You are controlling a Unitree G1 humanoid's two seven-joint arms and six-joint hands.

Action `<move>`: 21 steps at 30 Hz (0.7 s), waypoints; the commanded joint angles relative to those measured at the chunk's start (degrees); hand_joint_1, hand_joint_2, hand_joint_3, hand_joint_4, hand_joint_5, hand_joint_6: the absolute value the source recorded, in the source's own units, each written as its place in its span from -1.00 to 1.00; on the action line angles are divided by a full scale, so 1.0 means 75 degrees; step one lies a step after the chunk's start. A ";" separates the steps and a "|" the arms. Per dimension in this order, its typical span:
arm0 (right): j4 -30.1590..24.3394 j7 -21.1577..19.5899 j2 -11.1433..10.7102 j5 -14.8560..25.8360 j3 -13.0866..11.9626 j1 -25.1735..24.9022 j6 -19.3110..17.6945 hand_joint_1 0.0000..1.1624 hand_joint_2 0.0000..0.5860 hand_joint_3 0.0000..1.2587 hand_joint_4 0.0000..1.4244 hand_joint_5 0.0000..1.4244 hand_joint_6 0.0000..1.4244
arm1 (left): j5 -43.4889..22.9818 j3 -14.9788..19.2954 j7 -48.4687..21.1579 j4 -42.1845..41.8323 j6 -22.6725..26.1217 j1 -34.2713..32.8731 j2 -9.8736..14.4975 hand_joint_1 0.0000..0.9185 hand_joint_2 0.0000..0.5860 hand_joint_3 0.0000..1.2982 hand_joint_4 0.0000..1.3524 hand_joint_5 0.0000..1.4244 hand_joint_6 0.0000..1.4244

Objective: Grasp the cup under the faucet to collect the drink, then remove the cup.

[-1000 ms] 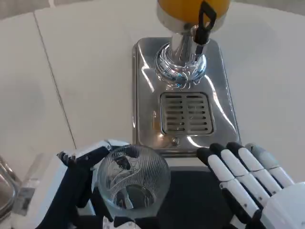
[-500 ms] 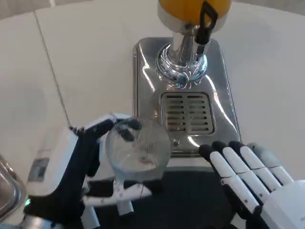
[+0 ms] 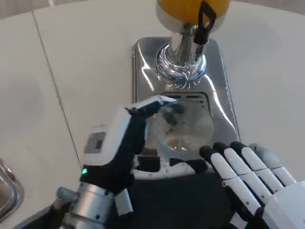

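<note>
The left hand point(image 3: 125, 143) is holding the cup point(image 3: 183, 125), its fingers wrapping the clear glass from the left side and from below. The cup is sitting just right of that hand, upright as far as the blur lets me judge, over the slotted grate point(image 3: 194, 99) of the shiny steel base point(image 3: 143, 76). The black tap lever point(image 3: 206, 20) and the chrome spout point(image 3: 183, 59) are lying ahead of the cup, further from the robot, so the rim probably needs carrying a little forward yet. The right hand point(image 3: 255, 183) is waiting just right of the cup, fingers straight and apart, gripping nothing. The orange tank point(image 3: 178, 7) is standing above the spout on the white table point(image 3: 81, 71).
</note>
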 commanded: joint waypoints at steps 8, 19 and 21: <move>-0.0060 0.0174 -0.0078 0.0311 -0.0146 0.0102 0.0088 -0.55 0.80 -1.00 -1.00 -1.00 -1.00 | 0.0075 -0.0371 0.0891 0.1260 0.0426 -0.1223 -0.0386 0.46 -1.00 0.85 0.61 0.94 1.00; -0.0127 0.0462 -0.0156 0.0539 -0.0230 -0.0087 0.0349 -0.55 0.80 -1.00 -1.00 -1.00 -1.00 | -0.0037 -0.0594 0.1551 0.3254 0.0317 -0.2619 -0.0341 0.48 -1.00 0.85 0.61 0.95 1.00; -0.0170 0.0503 -0.0167 0.0568 -0.0245 -0.0083 0.0392 -0.54 0.80 -1.00 -1.00 -1.00 -1.00 | 0.0098 -0.0699 0.1765 0.3445 0.0336 -0.2773 -0.0327 0.48 -1.00 0.85 0.61 0.95 1.00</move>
